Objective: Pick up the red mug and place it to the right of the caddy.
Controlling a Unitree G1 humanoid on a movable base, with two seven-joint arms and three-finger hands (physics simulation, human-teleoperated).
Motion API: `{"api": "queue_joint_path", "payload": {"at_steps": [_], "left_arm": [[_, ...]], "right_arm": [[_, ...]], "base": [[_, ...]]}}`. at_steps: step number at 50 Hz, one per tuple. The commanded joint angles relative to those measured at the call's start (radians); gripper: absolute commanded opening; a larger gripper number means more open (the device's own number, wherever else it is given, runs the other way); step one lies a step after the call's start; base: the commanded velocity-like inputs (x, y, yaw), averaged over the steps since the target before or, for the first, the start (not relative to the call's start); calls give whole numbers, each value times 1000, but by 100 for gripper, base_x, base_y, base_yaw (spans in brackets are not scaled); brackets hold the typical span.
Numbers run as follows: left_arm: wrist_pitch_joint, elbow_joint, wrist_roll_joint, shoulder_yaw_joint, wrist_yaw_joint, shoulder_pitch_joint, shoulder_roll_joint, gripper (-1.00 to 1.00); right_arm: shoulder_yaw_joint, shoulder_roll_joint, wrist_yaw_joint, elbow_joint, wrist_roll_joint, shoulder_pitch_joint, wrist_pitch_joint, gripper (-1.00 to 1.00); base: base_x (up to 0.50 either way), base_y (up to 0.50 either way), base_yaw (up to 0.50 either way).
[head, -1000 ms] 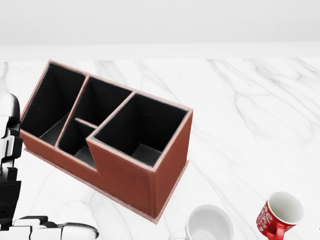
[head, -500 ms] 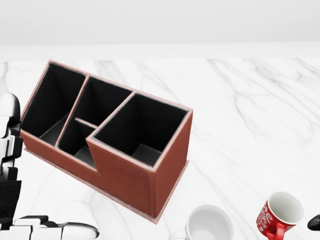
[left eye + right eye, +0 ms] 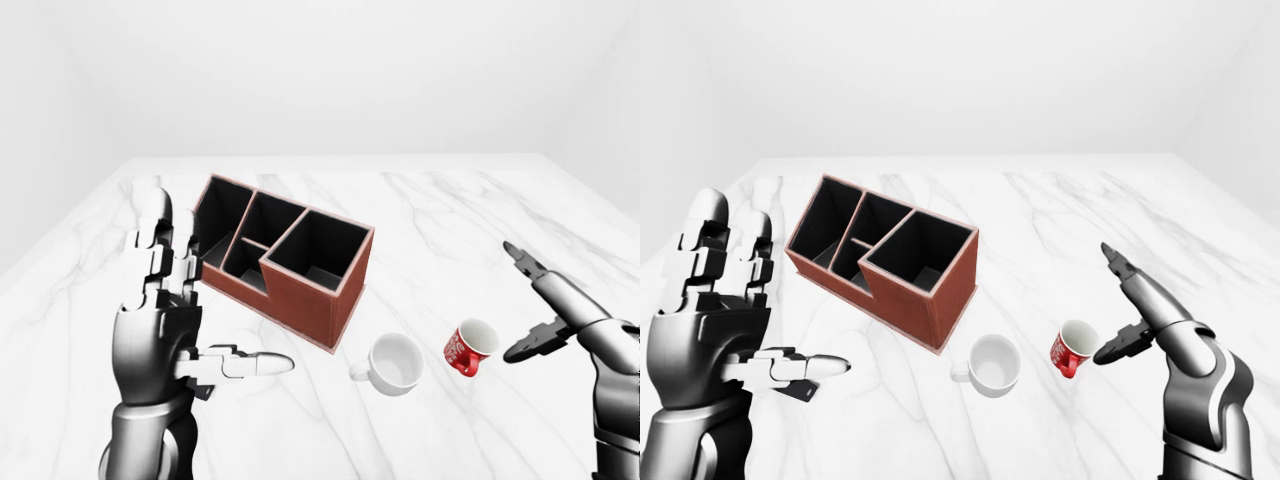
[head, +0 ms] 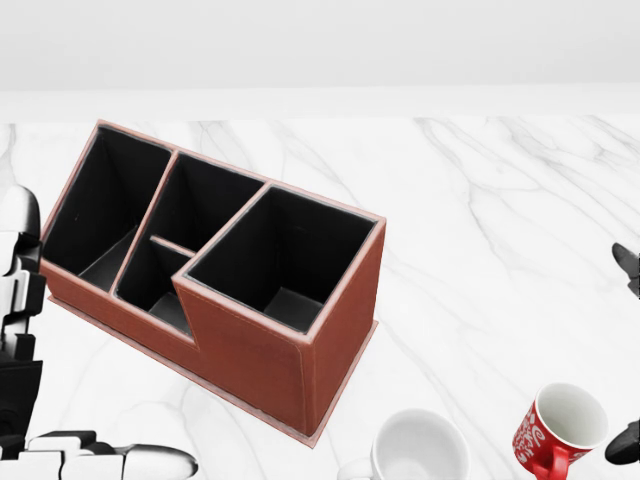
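Note:
The red mug (image 3: 470, 347) stands upright on the marble table, mouth up, at the lower right of the left-eye view; it also shows in the head view (image 4: 559, 430). The brown caddy (image 3: 285, 257) with black compartments stands to its upper left. My right hand (image 3: 535, 305) is open just right of the mug, fingers spread, not touching it. My left hand (image 3: 185, 300) is open and raised, left of the caddy, holding nothing.
A white mug (image 3: 393, 363) stands between the caddy and the red mug. The marble table (image 3: 440, 210) stretches on above and to the right of the caddy. A white wall rises behind it.
My right hand has come in from the right edge of the head view toward the red mug. The mugs, the caddy and my left hand have not moved.

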Motion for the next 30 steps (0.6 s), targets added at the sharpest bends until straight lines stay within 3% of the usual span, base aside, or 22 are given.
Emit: {"api": "queue_joint_path", "payload": {"at_steps": [1, 30], "left_arm": [[0, -10, -1, -1, 0, 0, 1, 100], [0, -10, -2, 7, -4, -2, 0, 100]], "right_arm": [[23, 1, 0, 39, -40, -5, 0, 100], [101, -2, 0, 52, -213, -53, 0, 100]], "base": [[0, 0, 0], [0, 0, 0]]}}
